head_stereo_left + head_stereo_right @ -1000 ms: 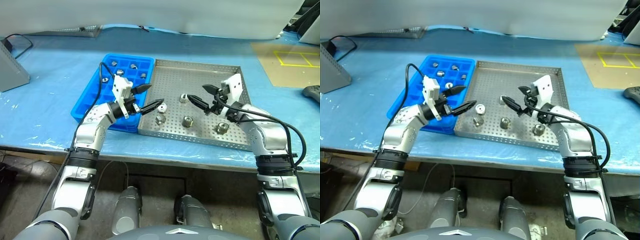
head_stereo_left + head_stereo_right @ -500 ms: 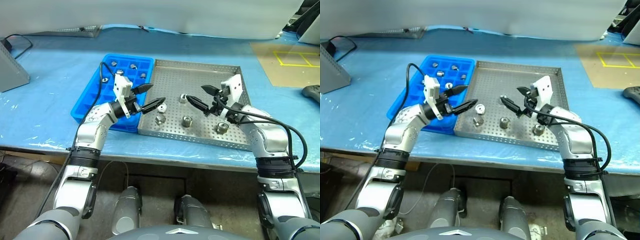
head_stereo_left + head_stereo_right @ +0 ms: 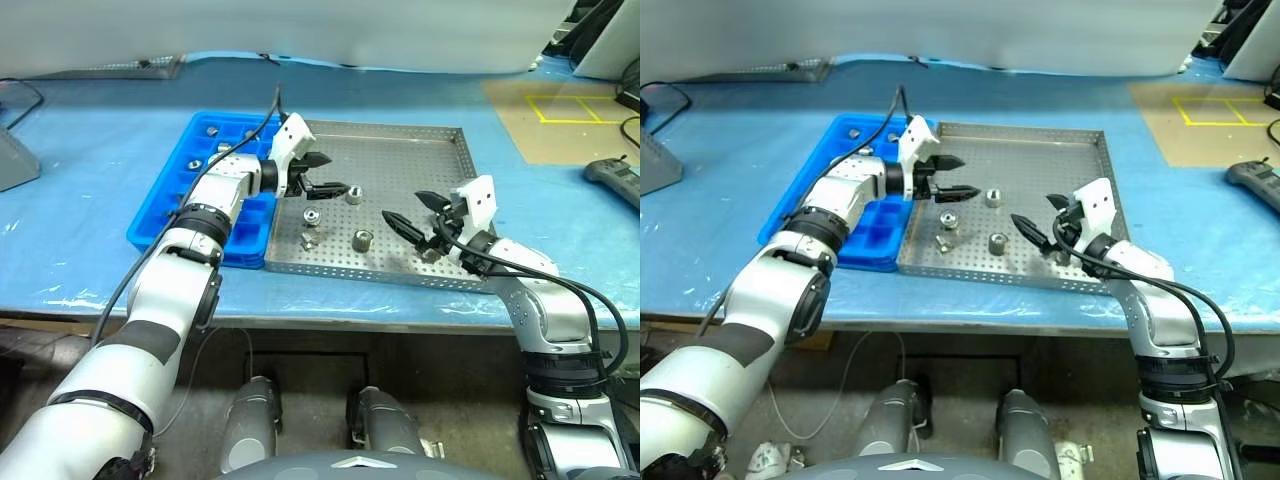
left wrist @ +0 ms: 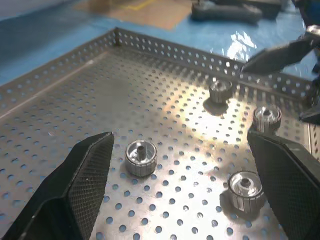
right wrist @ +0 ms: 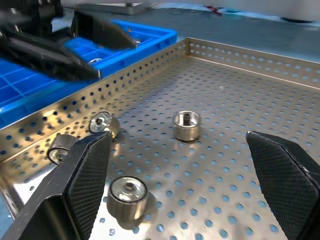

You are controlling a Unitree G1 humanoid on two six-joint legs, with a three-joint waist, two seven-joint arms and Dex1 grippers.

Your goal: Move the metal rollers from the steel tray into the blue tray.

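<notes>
Left gripper and right gripper spread wide, empty, above steel tray; rollers loose inside. Blue tray alongside, blue table.

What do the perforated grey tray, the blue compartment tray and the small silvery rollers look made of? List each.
Perforated grey tray: likely steel, matte, with punched holes.
Blue compartment tray: seemingly moulded plastic, uniform glossy blue.
Small silvery rollers: apparently machined metal, with bright glints and ribbed sides.

Silvery rollers dot my grey, hole-punched steel tray beside the bright blue tray on a light-blue table.
</notes>
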